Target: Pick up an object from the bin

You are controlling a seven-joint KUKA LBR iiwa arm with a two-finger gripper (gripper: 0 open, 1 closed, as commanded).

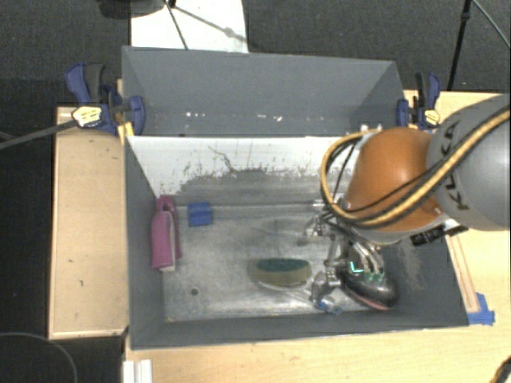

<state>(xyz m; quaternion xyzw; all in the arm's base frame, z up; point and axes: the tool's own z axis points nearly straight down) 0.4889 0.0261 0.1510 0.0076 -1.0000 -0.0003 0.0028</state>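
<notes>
As I look down through the camera view, the gripper (330,284) hangs low over the floor of the grey bin (239,102). It sits toward 4 o'clock from the floor's middle, beneath the arm's orange wrist cover (391,178) and its looped cables. The thing nearest to it is a dark green oval thing (281,272), low and rounded like a flat pebble, with a paler band along its near edge. It lies flat on the floor close to the middle, a little toward 7 o'clock. Seen from the gripper, that oval is at 9 o'clock, just beside the metal tip and outside it rather than within it. Whether the two touch I cannot tell. At the gripper's 4 o'clock lies a black rounded thing (374,292) with a reddish edge, partly covered by the gripper's body, and I cannot make out what it is. I also cannot tell whether the gripper is open or closed, because its metal parts overlap from this angle. For the same reason I cannot tell if it has hold of anything. Well apart from all this, at the floor's 9 o'clock, a pink bottle-shaped thing (164,234) lies lengthwise along the left wall. A small blue block (199,214) sits near it, at about 10 o'clock from the floor's middle and just beside the bottle's upper end.
</notes>
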